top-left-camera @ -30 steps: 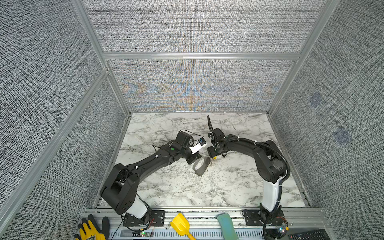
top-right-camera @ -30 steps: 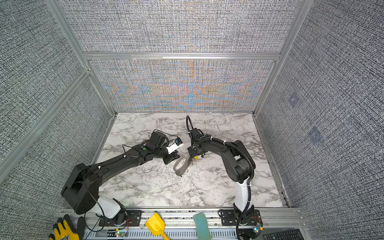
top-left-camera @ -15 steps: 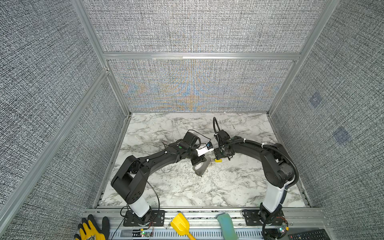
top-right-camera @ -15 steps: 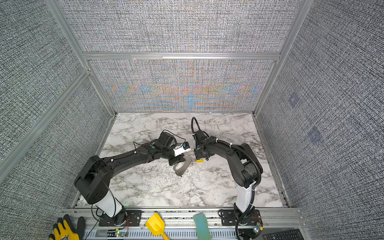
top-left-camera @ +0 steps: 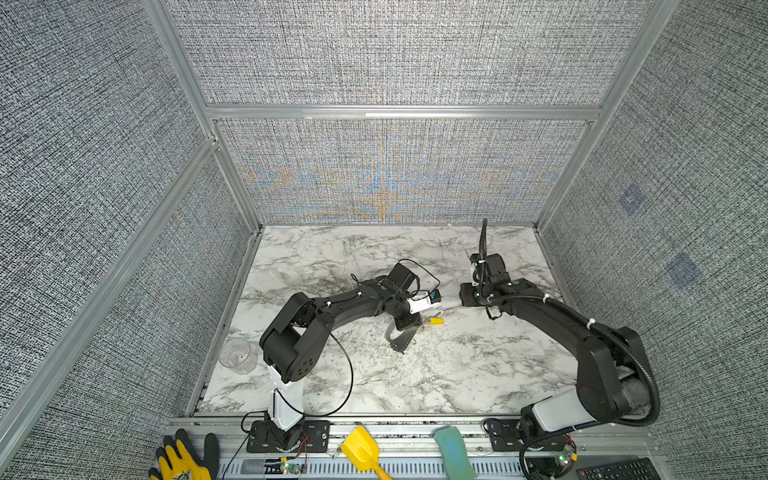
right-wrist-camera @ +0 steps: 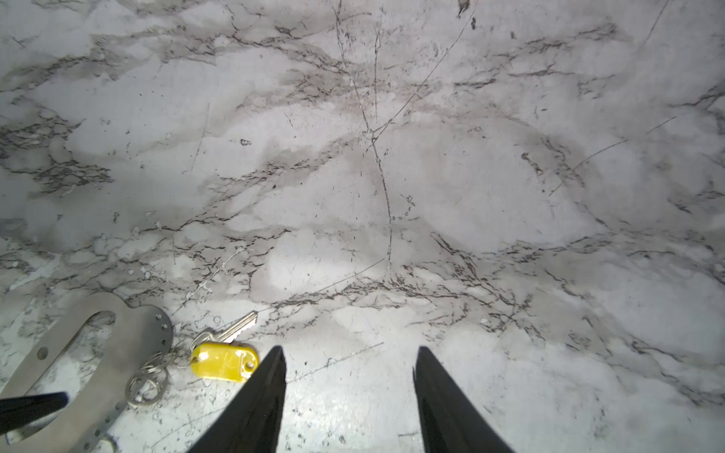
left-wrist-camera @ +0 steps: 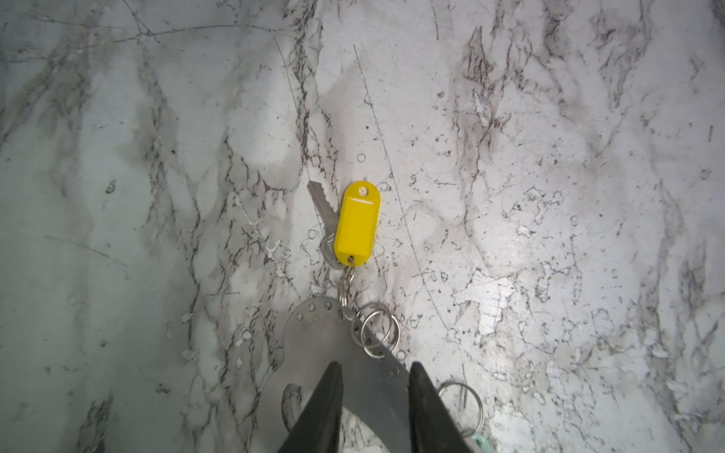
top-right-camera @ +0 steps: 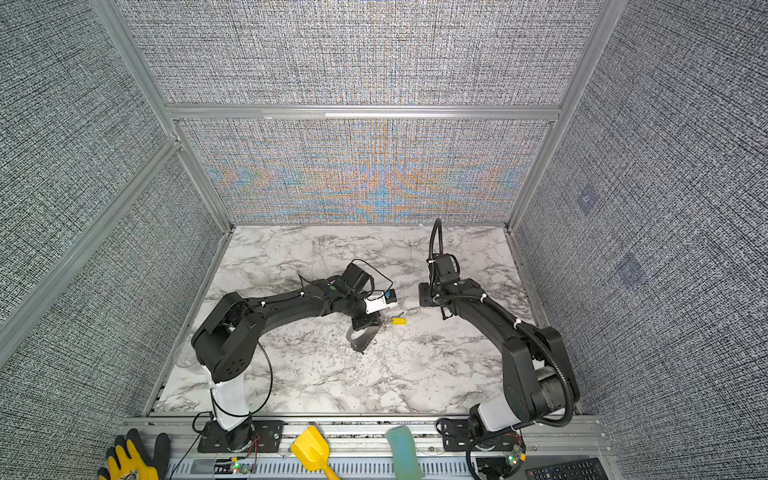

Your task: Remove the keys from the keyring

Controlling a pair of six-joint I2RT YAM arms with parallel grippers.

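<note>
Held the left gripper (left-wrist-camera: 375,363) over the keyring. Found the yellow key (right-wrist-camera: 224,357) lying sideways just beside the open, empty right gripper (right-wrist-camera: 349,347).

Left fingers (left-wrist-camera: 331,404) pinched narrow, right fingers (right-wrist-camera: 261,404) spread

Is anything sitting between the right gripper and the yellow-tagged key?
Nothing visible does. Only bare marble table separates the right gripper from the yellow-tagged key, which lies just beside one of its fingers. Small rings link it to the keyring, lying under the left gripper.
</note>
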